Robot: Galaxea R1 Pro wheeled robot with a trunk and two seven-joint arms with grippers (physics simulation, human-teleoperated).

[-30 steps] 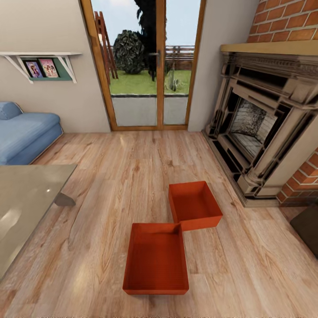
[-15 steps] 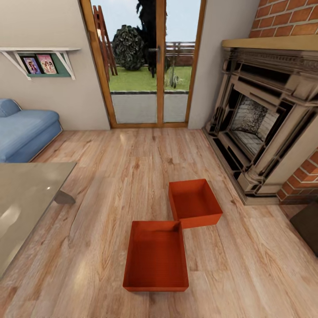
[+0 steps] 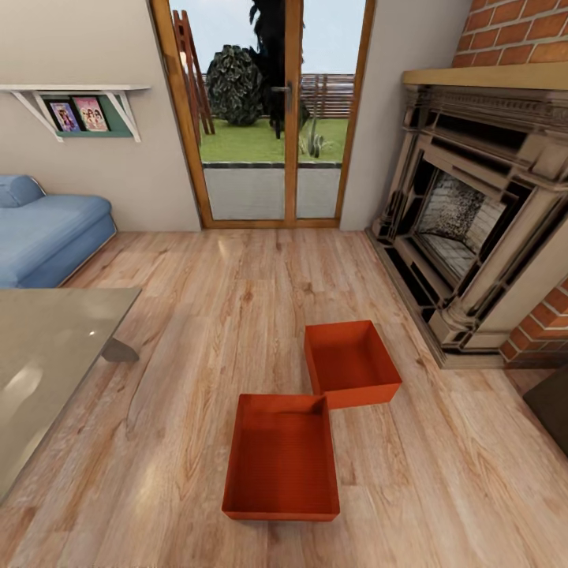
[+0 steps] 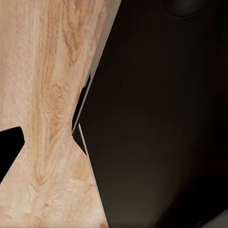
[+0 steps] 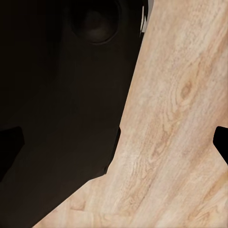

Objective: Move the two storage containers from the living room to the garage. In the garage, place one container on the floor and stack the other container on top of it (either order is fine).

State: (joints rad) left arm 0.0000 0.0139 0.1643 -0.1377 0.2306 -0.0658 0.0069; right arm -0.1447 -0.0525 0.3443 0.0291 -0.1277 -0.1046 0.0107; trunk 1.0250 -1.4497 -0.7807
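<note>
Both storage containers lie on the light wood-plank floor (image 3: 197, 315) of the living room, straight ahead of the robot in the head view: the nearer container (image 3: 281, 457) sits square to the camera, and the farther container (image 3: 351, 364) lies just beyond it toward the fireplace (image 3: 473, 229), turned at a slight angle, with one of its corners touching or nearly touching the far right corner of the nearer bin. Both are open-topped and look empty. A blue sofa (image 3: 43, 233) stands against the left wall, a glass-topped table (image 3: 47, 355) juts in at the left, and wood-framed glass doors (image 3: 264, 118) face the garden. The wrist views look down past the dark body of the robot onto the floor planks; dark shapes at the edges of those pictures may be fingertips, but whether the left and right grippers stand apart or together cannot be told. Nothing is held yet, so the task appears to be at its very start, with the approach and first pickup still ahead. The risks from here lie mostly in how close the two bins sit: reaching for the nearer one could nudge the farther through the meeting corners and skew it toward the hearth. The thin walls offer a narrow edge to pinch, so a shallow or off-centre grasp would likely let the bin tilt or slip during the drive. The table on the left also leaves limited room for the base to swing round.
</note>
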